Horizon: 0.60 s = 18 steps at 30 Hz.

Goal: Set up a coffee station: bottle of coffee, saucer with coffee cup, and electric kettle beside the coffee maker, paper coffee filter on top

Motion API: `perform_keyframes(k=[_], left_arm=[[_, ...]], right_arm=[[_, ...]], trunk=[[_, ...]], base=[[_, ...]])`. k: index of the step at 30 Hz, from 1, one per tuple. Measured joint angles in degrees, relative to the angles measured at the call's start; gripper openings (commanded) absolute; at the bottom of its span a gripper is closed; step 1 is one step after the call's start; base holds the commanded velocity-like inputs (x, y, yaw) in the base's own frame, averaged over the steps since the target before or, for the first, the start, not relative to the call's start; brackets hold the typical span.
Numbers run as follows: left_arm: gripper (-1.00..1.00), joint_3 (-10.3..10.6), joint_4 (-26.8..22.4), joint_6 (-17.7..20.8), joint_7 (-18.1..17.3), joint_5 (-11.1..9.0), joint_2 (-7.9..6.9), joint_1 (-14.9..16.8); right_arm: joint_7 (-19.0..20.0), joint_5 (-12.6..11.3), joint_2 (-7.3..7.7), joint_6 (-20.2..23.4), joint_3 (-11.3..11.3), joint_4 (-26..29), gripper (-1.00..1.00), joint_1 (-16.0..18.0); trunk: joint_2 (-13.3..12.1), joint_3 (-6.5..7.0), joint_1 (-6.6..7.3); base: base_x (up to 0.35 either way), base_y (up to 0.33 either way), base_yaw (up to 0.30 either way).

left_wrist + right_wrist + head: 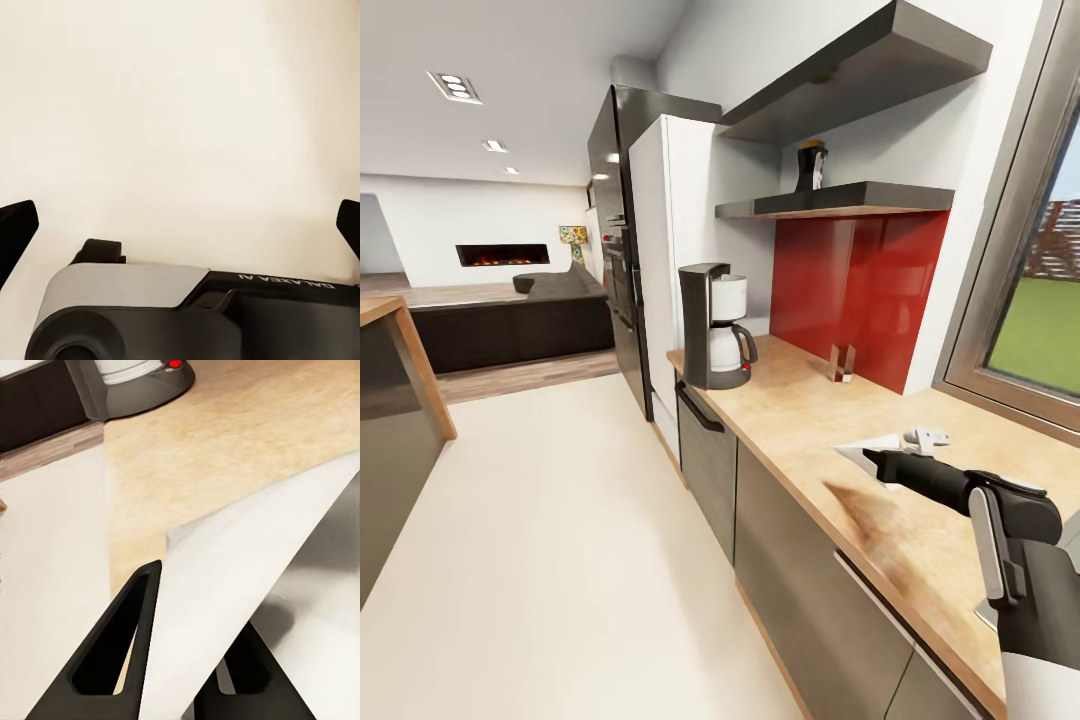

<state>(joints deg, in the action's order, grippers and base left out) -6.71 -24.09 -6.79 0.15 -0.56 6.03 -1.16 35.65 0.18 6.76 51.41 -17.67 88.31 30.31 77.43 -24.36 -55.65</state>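
You are looking down the length of a long light wood-grain countertop [800,400] that runs over dark grey cabinets [710,460], with a pale cream floor [540,540] beside it. Behind the countertop stands a glossy red backsplash [860,280], and a grey-framed window [1020,300] with green lawn outside sits toward your right.

Your right end effector [872,458] hovers over the countertop, its two black fingers [120,652] pinching a thin white paper coffee filter [240,585] between them. In the head view the filter shows as a small white wedge at the fingertips.

The tall dark grey coffee maker with white basket and white carafe [715,325] stands at the far end of the countertop, next to a tall white cabinet [670,250], well apart from the filter. Its base with a red light shows in the right wrist view. The small dark jar of coffee [811,165] sits on the glossy black slab shelf [840,200] above the backsplash, under a second dark shelf. A small amber block [843,363] stands on the countertop by the backsplash.

Your left end effector [180,225] points at the cream floor with its black fingertips [16,225] spread wide and nothing between them.

Farther off, a dark sofa [510,310] and a lit wall fireplace [502,255] fill the living area.
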Motion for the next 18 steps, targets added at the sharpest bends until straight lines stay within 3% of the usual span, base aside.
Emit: perform_keyframes(k=[18], left_arm=[[1.0, 0.0, 0.0, 0.0, 0.0, 0.0, 0.0, 0.01]], right_arm=[[3.69, -0.1, 0.01, 0.05, 0.05, -0.18, -1.0, -0.02]], trunk=[[0.0, 0.0, 0.0]], base=[[0.0, 0.0, 0.0]])
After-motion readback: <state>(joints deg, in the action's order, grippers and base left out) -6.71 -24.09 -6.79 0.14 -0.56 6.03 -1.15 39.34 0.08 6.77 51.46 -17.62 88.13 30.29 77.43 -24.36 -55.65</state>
